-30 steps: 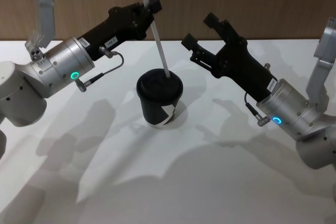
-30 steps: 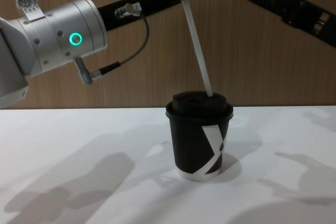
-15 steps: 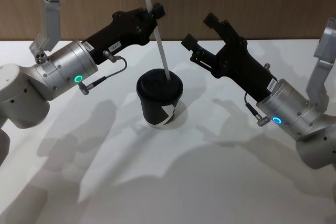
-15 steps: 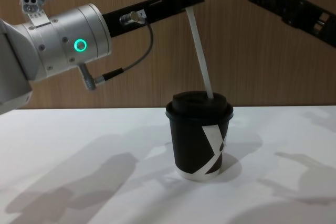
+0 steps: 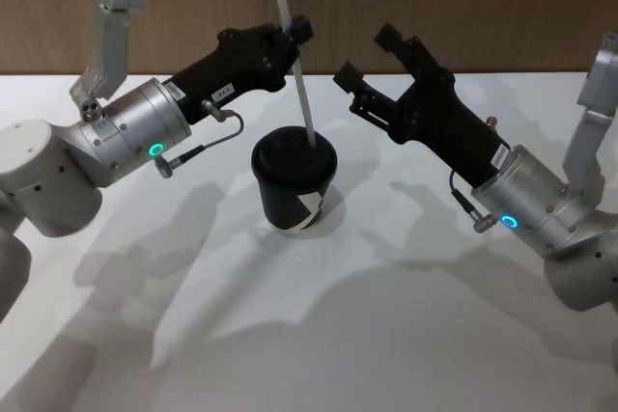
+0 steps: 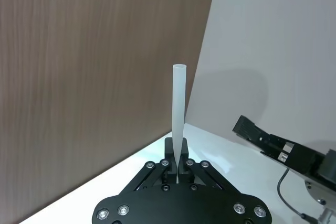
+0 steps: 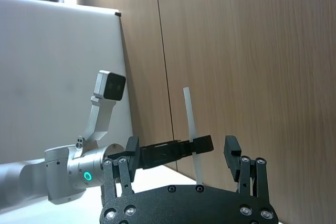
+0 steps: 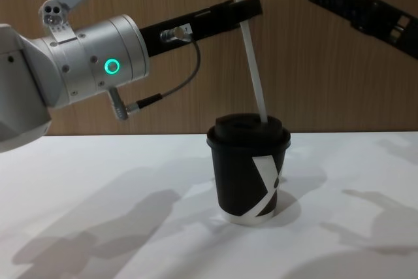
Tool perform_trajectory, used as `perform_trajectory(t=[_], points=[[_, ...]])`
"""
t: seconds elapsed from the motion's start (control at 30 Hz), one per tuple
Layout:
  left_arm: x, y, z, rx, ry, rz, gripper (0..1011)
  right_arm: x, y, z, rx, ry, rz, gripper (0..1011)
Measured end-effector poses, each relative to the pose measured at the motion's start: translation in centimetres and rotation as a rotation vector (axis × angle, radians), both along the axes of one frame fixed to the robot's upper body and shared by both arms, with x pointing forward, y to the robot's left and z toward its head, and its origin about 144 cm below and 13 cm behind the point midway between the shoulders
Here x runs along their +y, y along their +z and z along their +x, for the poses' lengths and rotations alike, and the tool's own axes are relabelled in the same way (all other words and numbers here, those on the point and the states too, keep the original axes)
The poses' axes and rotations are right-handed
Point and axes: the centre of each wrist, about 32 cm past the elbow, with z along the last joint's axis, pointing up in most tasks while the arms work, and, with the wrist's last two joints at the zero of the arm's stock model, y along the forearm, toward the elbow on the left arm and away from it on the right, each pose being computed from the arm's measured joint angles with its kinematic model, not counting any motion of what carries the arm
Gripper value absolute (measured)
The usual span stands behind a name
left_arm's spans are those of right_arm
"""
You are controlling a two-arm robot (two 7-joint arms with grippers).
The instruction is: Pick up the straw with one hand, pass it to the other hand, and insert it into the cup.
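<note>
At frame centre, the left black slender hand [image 5: 293,34] pinches a thin white straw [image 5: 294,60] entering the black lidded paper cup [image 5: 294,180]; the right hand [image 5: 369,58] hangs open. A skewed push could tip the cup.

**Straw in cup, between two grippers**

The cup [image 5: 294,183] stands on the table [image 5: 386,335], centred. The straw [image 5: 294,65] rises from its lid, leaning left. The left gripper [image 5: 294,34] clasps it above; the right gripper [image 5: 372,57] hangs right of it, apart.
</note>
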Motion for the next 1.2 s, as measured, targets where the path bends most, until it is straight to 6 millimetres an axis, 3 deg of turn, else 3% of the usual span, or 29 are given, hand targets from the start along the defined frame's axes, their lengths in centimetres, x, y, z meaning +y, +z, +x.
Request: perform_trajectory(t=[0.17, 0.27, 0.73, 1.2], points=[[-0.1, -0.1, 0.1, -0.002, 0.000, 0.018, 16, 0.0, 0.0, 0.0, 0.000, 0.000, 0.000, 1001], [-0.2, -0.2, 0.2, -0.001, -0.001, 0.029, 71, 0.0, 0.0, 0.0, 0.000, 0.000, 0.000, 1001], [0.0, -0.8, 0.1, 0.000, -0.001, 0.059, 482, 0.0, 0.2, 0.0, -0.005, 0.002, -0.003, 1001], [2.1, -1.5, -1.5, -0.015, 0.023, 0.044, 926, -0.2, 1.5, -1.3, -0.015, 0.014, -0.028, 1001]])
